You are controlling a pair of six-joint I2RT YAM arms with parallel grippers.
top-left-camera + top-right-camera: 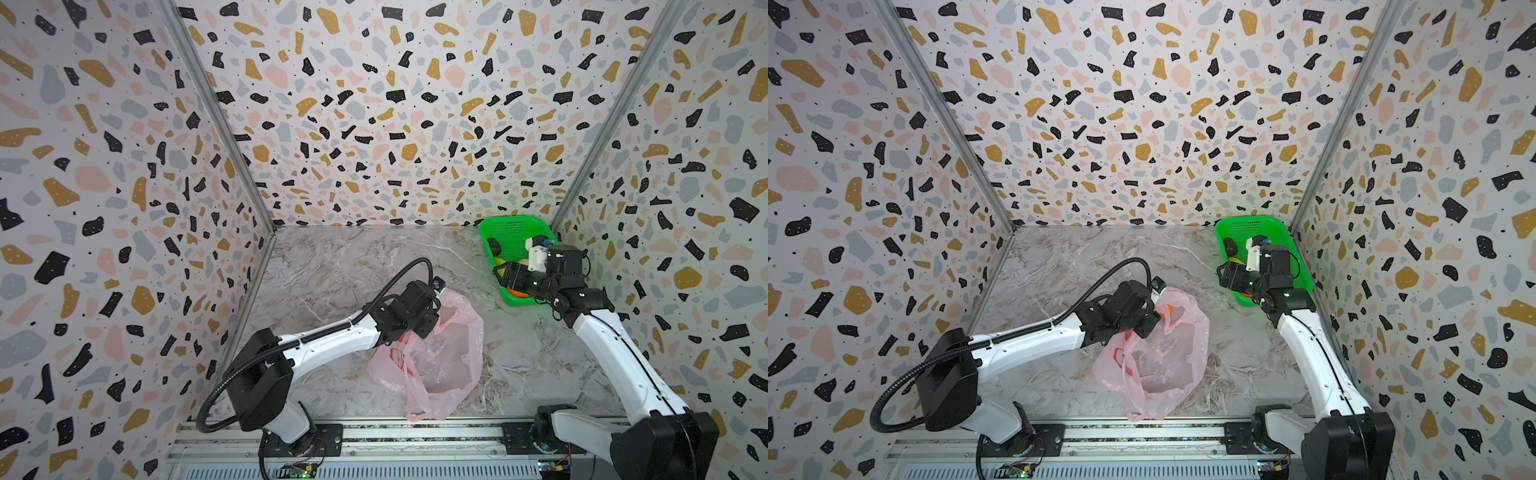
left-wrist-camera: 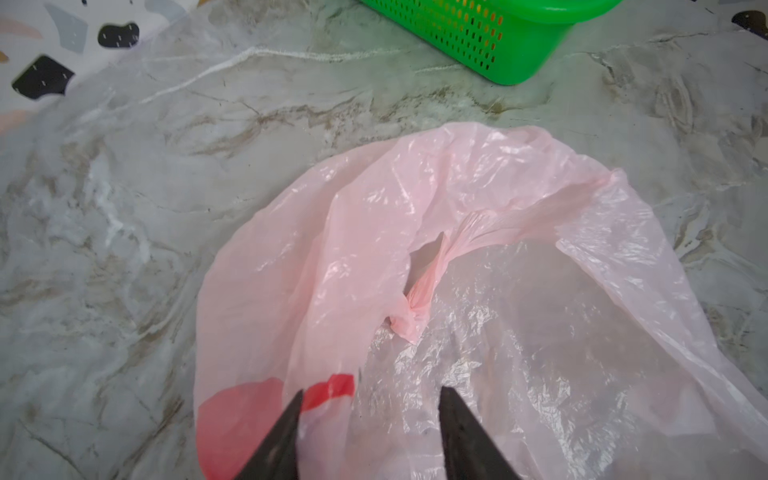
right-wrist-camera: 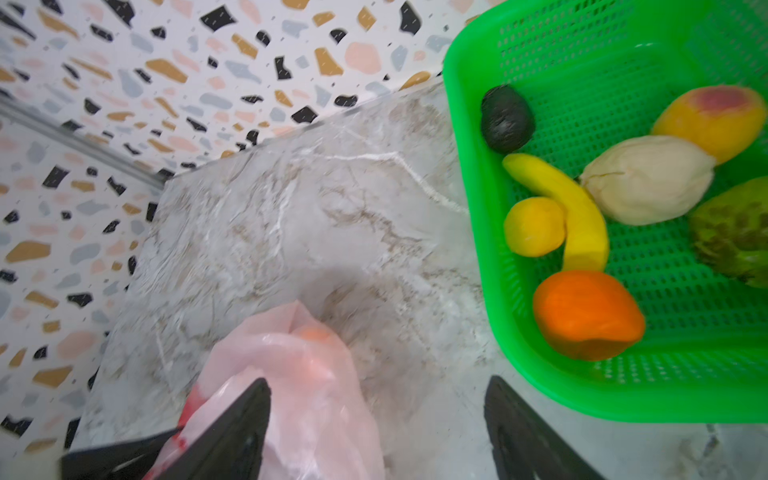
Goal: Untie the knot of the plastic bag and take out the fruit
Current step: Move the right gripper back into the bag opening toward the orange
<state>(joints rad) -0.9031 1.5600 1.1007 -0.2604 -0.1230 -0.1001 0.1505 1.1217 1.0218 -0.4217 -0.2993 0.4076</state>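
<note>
- The bench (image 1: 353, 266) carries everything. The plastic bag (image 1: 449, 357) lies at the front middle, and the green basket (image 1: 509, 232) sits in the far right corner, apart from it.
- The plastic bag is slumped almost flat with its mouth gaping, so it looks nearly emptied.
- The green basket holds 7 pieces of the fruit: banana (image 3: 573, 216), orange (image 3: 586, 316), peach (image 3: 715, 120), beige lump (image 3: 648, 178), dark oval (image 3: 507, 118), bumpy green ball (image 3: 735, 232) and a small yellow ball (image 3: 534, 226).
- The left gripper (image 2: 372, 392) hangs over the bag's far edge. Its jaws are apart with film lying below the gap, and nothing looks pinched.
- The right gripper (image 3: 377, 379) is released and empty, jaws wide. It sits by the basket's near rim and faces the bare bench between basket and bag.
- 1 orange piece (image 1: 1169, 309) shows through the film at the bag's far edge. It is just beside the left gripper and farther from the right one, and it is probably the last fruit to take out.
- To do this well, the left gripper should pinch only the upper film layer by the mouth and lift it. The right gripper can then enter low and close on the piece alone, because the thin film clings and could drag along.
- The knot (image 2: 409, 318) is a small lump ending a twisted strap ahead of the left gripper. It does not close the mouth.
</note>
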